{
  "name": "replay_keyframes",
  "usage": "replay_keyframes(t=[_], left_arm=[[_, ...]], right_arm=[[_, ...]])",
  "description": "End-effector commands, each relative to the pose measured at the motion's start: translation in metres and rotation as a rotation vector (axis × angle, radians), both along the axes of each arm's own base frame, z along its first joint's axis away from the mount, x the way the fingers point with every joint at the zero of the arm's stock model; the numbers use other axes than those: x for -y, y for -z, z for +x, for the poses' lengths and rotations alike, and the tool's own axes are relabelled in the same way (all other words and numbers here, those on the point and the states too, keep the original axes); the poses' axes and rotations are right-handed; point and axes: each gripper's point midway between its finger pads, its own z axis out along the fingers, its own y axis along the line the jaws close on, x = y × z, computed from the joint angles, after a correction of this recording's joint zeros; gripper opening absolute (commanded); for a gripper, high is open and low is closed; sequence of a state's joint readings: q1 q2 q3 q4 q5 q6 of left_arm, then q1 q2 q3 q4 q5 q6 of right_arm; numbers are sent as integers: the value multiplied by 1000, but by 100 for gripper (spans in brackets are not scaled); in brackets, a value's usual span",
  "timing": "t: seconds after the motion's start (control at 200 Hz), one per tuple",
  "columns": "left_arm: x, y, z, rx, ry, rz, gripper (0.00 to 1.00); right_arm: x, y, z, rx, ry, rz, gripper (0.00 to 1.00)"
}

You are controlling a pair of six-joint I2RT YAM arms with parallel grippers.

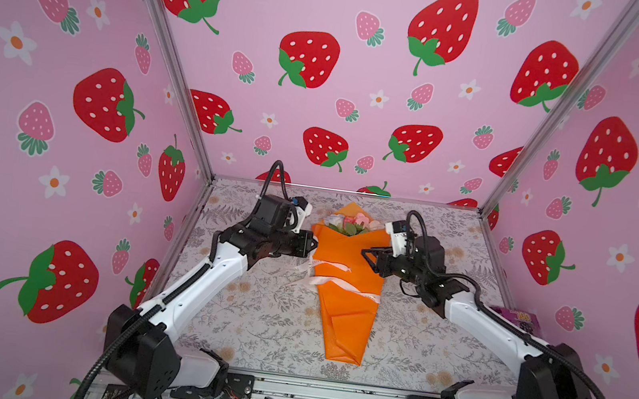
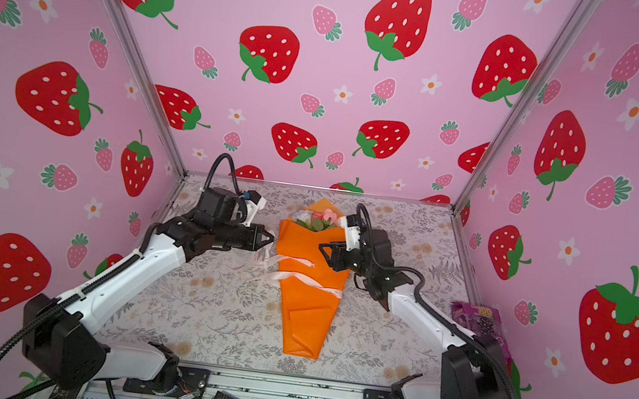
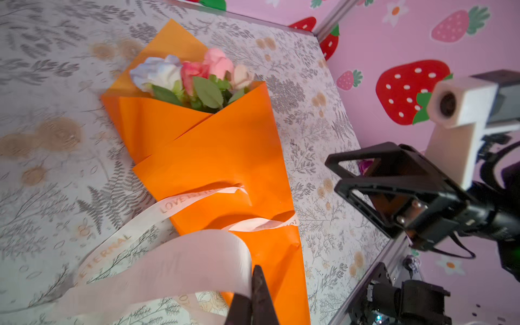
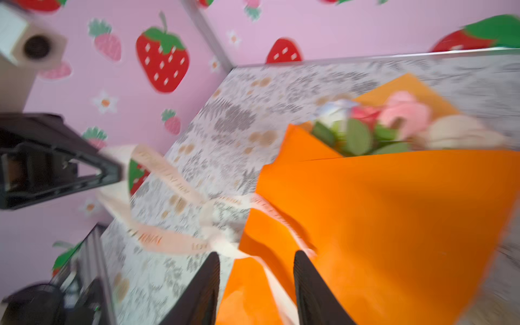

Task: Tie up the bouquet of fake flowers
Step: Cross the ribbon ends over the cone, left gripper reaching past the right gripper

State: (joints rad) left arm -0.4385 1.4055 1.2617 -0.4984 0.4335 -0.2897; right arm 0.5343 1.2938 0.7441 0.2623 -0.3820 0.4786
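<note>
The bouquet of fake flowers point(image 1: 352, 223) point(image 2: 317, 219) point(image 3: 194, 76) point(image 4: 380, 123) lies mid-table in an orange paper cone point(image 1: 345, 296) point(image 2: 308, 300), blooms toward the back wall. A cream ribbon point(image 1: 326, 281) point(image 2: 291, 276) point(image 3: 174, 202) point(image 4: 168, 174) crosses the cone's middle. My left gripper point(image 1: 313, 246) point(image 2: 270, 238) point(image 3: 254, 278) point(image 4: 115, 174) hovers by the cone's left edge, shut on a loop of that ribbon. My right gripper point(image 1: 367, 259) point(image 2: 325, 253) point(image 4: 256, 254) point(image 3: 332, 174) is open over the cone's right side, a ribbon strand lying on the paper below its fingers.
A purple packet point(image 1: 520, 319) point(image 2: 480, 318) lies at the table's right edge beside my right arm. Pink strawberry walls close in three sides. A metal rail point(image 1: 325, 394) runs along the front between the arm bases.
</note>
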Motion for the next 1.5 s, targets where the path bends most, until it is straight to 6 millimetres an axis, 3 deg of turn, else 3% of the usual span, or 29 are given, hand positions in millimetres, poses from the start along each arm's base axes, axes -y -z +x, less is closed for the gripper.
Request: replay_keyframes(t=[0.0, 0.125, 0.255, 0.385, 0.47, 0.545, 0.64, 0.765, 0.895, 1.005, 1.065, 1.2, 1.281, 1.306, 1.376, 1.436, 1.496], left_arm=[[46, -8, -18, 16, 261, 42, 0], [79, -7, -26, 32, 402, 102, 0], [93, -15, -35, 53, 472, 63, 0], [92, -16, -40, 61, 493, 57, 0], [91, -13, -41, 56, 495, 62, 0], [90, -11, -42, 46, 499, 67, 0], [89, -9, -42, 43, 494, 73, 0], [90, -10, -41, 46, 496, 72, 0], [87, -10, -40, 57, 487, 82, 0], [83, -7, -37, 72, 453, 100, 0], [76, -2, -28, 84, 393, 135, 0], [44, 19, 7, 66, 166, 269, 1], [25, 34, 26, 10, 65, 317, 4], [20, 38, 31, -9, 41, 330, 13], [12, 50, 40, -51, 4, 369, 16], [9, 54, 46, -58, -14, 402, 36], [12, 59, 46, -69, -7, 404, 42]], right_arm=[[32, -14, 8, 117, 117, 30, 45], [28, -6, -9, 286, -23, -63, 47], [8, 1, -26, 423, -202, -87, 48], [-21, -3, -41, 597, -353, -138, 51], [-31, -8, -35, 658, -339, -163, 51], [-38, -8, -26, 655, -335, -164, 51], [-54, -4, -35, 652, -449, -128, 51], [-66, 14, -32, 617, -487, -132, 51], [-67, 24, -22, 584, -444, -133, 44], [-62, 28, -16, 543, -388, -133, 10], [-55, 29, -13, 512, -347, -130, 1], [-28, 25, 8, 349, -178, -97, 0], [-7, 35, 26, 182, -79, -67, 0], [-2, 40, 30, 130, -60, -66, 0], [5, 56, 38, -6, -36, -78, 0], [5, 77, 41, -119, -32, -126, 0], [6, 95, 46, -225, -19, -165, 0]])
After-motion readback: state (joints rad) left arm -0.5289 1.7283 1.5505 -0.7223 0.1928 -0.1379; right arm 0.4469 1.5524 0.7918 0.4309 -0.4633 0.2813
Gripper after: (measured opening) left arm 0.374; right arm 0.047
